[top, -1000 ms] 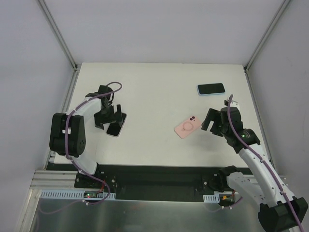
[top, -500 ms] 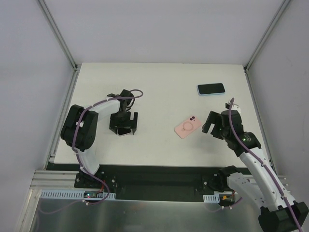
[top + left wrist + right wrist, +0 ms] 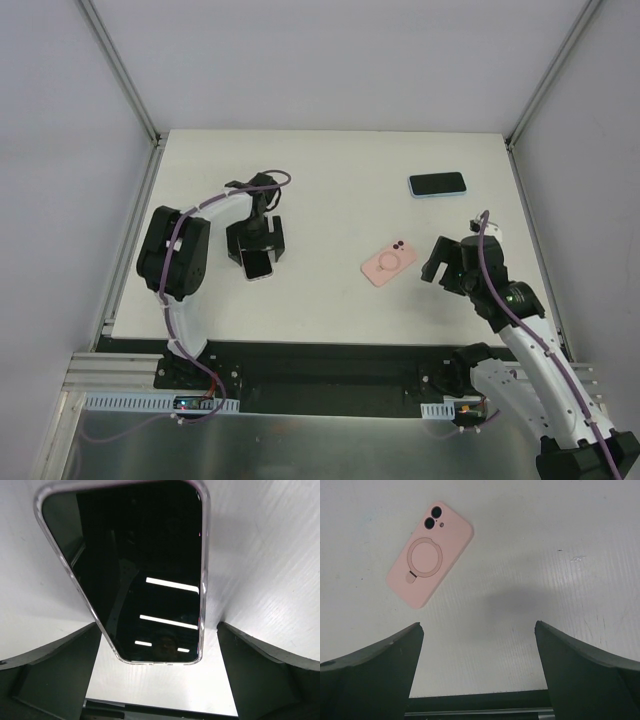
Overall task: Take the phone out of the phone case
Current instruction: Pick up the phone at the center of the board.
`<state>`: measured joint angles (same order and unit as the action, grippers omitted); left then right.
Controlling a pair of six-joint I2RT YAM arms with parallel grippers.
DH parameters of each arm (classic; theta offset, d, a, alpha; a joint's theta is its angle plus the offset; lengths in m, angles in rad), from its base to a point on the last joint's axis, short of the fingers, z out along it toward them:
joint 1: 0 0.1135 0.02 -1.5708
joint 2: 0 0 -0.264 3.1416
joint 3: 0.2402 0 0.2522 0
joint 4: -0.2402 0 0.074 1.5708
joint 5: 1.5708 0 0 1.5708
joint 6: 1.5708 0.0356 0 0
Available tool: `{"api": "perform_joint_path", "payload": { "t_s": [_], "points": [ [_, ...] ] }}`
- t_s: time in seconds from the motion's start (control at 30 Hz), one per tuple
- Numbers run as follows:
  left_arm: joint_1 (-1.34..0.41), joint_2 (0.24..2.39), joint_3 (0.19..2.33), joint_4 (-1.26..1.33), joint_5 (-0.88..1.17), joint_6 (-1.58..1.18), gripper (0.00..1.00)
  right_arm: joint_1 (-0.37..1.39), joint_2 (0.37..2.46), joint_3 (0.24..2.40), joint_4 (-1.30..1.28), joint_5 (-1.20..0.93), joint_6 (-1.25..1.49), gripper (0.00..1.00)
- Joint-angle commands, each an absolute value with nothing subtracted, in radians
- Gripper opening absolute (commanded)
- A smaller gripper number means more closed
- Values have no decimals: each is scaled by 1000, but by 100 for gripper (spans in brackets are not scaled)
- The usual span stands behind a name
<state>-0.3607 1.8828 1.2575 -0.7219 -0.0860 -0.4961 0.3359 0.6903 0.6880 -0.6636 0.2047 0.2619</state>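
Phone [image 3: 140, 570]: dark screen up, pale rim, flat on the white counter [image 3: 330, 170], left of centre. Its near end lies between the fingers of the left gripper [image 3: 257, 244], which is spread fully wide with a gap on the right side only and grips nothing.
Pink phone case [image 3: 430, 555]: back up, ring mount and two camera openings showing, right of centre, well apart from the phone.
Right gripper [image 3: 477, 626]: spread wide, empty, near the case and not touching it.
Second phone [image 3: 438, 184]: blue-rimmed, screen up, far right of the counter.
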Motion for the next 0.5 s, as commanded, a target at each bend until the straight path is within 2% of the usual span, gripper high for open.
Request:
{"api": "perform_joint_path", "payload": {
  "t_s": [0.0, 0.23, 0.27, 0.33, 0.37, 0.47],
  "points": [
    [-308, 1951, 1334, -719, -110, -558, 99, 342, 669, 704, -701, 227, 276, 96],
    [-282, 1996, 1353, -721, -101, -555, 99, 342, 623, 689, -739, 242, 285, 96],
    [-282, 2002, 1354, -721, -101, -554, 96, 342, 620, 684, -738, 239, 290, 96],
    [-282, 2013, 1355, -719, -98, -548, 86, 342, 621, 683, -733, 226, 304, 96],
    [-282, 2013, 1355, -718, -95, -546, 72, 342, 623, 683, -730, 219, 311, 96],
    [-282, 1984, 1345, -687, -25, -529, 54, 341, 640, 681, -709, 175, 350, 96]
  ]
}}
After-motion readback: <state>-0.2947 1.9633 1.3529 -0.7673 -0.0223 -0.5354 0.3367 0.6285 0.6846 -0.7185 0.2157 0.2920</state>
